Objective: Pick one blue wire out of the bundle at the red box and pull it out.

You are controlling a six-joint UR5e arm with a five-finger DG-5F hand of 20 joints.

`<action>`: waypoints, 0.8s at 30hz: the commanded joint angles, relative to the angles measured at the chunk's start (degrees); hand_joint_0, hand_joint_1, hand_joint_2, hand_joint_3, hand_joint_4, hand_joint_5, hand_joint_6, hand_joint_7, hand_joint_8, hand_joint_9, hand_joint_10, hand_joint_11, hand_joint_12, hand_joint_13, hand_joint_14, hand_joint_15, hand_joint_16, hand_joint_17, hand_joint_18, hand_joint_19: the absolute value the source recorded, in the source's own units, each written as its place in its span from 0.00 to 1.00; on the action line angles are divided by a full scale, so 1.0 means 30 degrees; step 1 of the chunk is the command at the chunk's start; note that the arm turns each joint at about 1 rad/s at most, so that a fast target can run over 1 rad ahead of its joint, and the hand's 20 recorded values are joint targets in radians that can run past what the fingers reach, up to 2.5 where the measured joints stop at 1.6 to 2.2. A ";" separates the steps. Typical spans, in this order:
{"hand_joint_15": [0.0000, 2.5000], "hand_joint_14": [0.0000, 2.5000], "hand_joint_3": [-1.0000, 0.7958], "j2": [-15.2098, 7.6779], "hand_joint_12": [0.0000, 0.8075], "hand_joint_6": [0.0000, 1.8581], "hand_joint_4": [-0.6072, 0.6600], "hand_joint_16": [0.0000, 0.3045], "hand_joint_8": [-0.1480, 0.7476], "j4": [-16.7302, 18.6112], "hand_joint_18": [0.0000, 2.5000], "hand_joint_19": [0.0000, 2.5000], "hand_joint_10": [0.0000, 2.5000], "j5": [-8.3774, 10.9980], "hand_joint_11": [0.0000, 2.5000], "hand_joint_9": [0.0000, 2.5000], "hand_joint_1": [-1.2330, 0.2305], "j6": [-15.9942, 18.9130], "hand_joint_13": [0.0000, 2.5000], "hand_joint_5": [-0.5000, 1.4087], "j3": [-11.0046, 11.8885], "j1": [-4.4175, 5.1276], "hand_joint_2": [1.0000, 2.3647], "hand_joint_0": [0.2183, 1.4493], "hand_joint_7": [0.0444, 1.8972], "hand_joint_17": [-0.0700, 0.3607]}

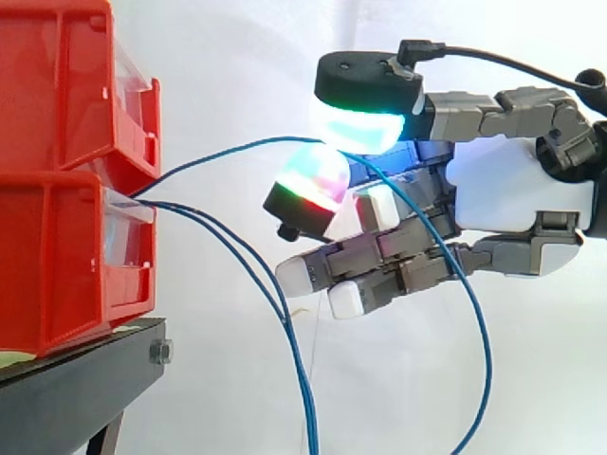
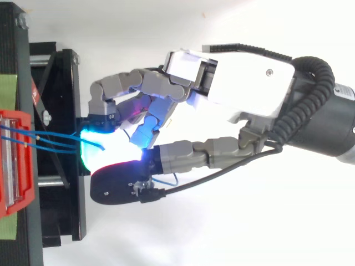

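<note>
Wires point(image 1: 305, 398) of blue colour are seen emerging from the gap between the stacked red bins point(image 1: 57, 190), which are set on the black stand point(image 1: 76, 379) at 9 o'clock in the side view. One blue wire point(image 1: 280, 139) is arched toward 3 o'clock and appears to be pinched between the glowing pads point(image 1: 365, 128) of the hand point(image 1: 503, 190), though the contact itself is masked by glare. Beyond them it is draped down toward 5 o'clock. The other fingers are held loosely curled beneath. Two more wires are seen hanging toward 6 o'clock.
</note>
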 commanded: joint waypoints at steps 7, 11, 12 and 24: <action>0.14 0.01 0.50 0.0029 0.45 0.37 0.61 0.18 0.42 -0.0392 0.22 0.24 0.01 -0.0049 0.24 0.50 0.33 0.0169 0.25 0.25 0.0000 -0.0016 0.02 0.31 0.61 0.45; 0.14 0.01 0.50 0.0117 0.45 0.37 0.59 0.18 0.42 -0.1125 0.22 0.24 0.01 -0.0049 0.24 0.49 0.32 0.0169 0.25 0.25 0.0000 -0.0016 0.02 0.31 0.61 0.44; 0.14 0.01 0.51 0.0205 0.45 0.37 0.59 0.18 0.42 -0.1330 0.22 0.23 0.01 0.0010 0.25 0.49 0.32 0.0110 0.24 0.25 0.0000 -0.0016 0.02 0.31 0.60 0.44; 0.14 0.01 0.53 0.2256 0.46 0.41 0.57 0.18 0.42 -0.1945 0.22 0.24 0.01 0.0830 0.25 0.48 0.34 -0.0036 0.24 0.24 -0.2461 0.0219 0.02 0.31 0.55 0.45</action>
